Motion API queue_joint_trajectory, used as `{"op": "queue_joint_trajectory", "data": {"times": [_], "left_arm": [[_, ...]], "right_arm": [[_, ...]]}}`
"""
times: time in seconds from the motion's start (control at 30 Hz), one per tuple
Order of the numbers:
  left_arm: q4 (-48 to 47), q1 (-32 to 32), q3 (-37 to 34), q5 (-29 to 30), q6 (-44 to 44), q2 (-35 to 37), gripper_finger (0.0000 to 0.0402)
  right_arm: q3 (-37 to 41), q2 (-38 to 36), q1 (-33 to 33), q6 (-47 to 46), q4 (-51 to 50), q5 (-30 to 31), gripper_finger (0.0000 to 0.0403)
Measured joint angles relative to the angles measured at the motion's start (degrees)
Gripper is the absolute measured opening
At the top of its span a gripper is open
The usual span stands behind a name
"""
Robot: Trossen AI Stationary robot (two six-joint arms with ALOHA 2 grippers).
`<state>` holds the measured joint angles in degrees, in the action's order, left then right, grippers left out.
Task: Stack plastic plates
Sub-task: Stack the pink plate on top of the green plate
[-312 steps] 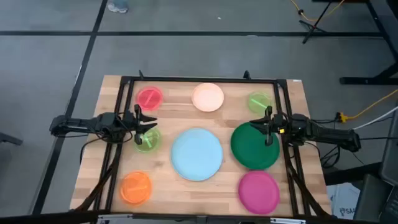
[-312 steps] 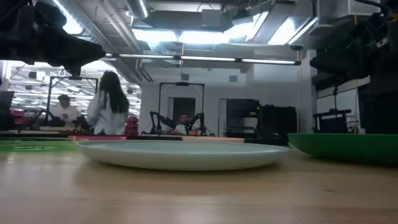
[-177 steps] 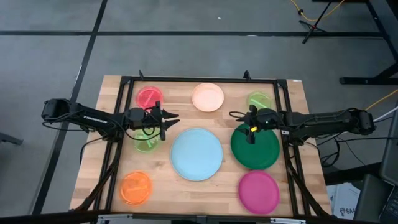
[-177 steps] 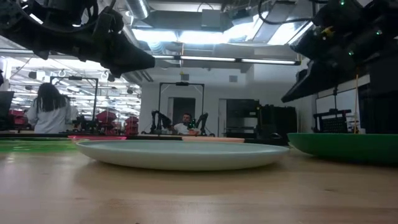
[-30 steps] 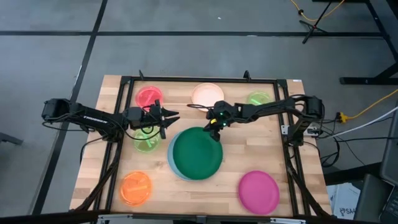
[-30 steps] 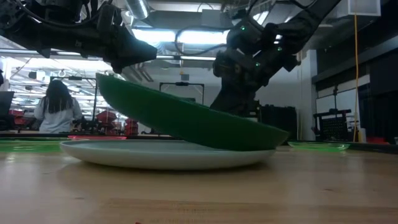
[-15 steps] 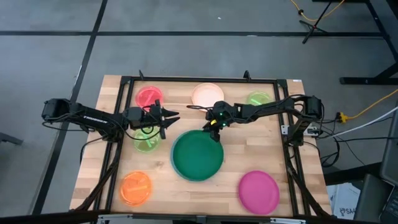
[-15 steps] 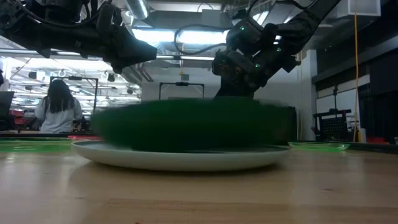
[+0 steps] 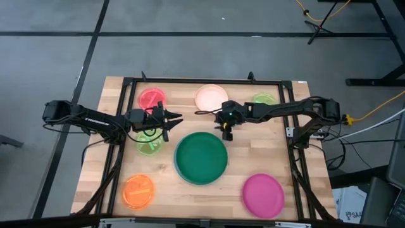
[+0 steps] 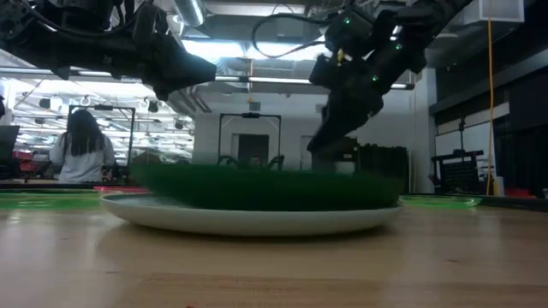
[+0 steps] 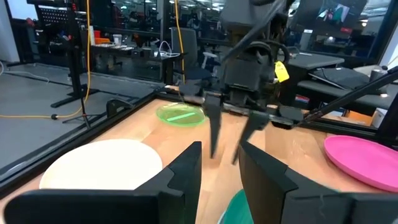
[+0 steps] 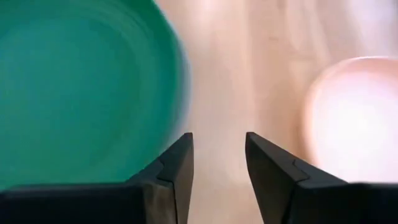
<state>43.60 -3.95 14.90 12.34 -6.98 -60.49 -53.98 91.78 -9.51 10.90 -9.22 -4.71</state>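
Observation:
The dark green plate lies flat inside the light blue plate, of which only the rim shows in the low view and the right wrist view. My right gripper hangs open just past the green plate's far right rim, fingers pointing down, touching nothing. My left gripper waits open above the table, beside a lime green plate. The red, peach, second lime, orange and magenta plates lie singly on the table.
A black frame runs along the table's far edge and down both sides. Bare wood lies between the stack and the right arm. The left wrist view shows the right gripper ahead. A person stands in the room behind.
My right gripper has let go of the dark green plate's far rim and moved up and a little toward the table's right edge. The plate, tilted a second ago with its near edge on the light blue plate, has dropped flat into it.

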Motion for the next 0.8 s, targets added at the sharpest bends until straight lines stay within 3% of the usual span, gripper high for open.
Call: {"op": "queue_joint_trajectory", "data": {"times": [0.23,0.37,0.53,0.8], "left_arm": [[-0.7,0.0,0.0,-0.9,-0.4,0.0,0.0101],[-0.2,0.0,0.0,-1.1,-0.4,0.0,0.0101],[-0.2,0.0,0.0,-1.1,-0.4,0.0,0.0101],[-0.2,0.0,0.0,-1.1,-1.9,0.0,0.0101]], "right_arm": [[0.9,1.2,0.0,11.4,-1.2,16.2,0.0136],[1.2,3.0,0.1,10.7,-2.6,20.8,0.0136],[1.2,1.1,1.8,5.8,-9.9,17.2,0.0136],[1.2,-10.4,11.6,-6.2,-24.9,9.4,0.0136]]}}
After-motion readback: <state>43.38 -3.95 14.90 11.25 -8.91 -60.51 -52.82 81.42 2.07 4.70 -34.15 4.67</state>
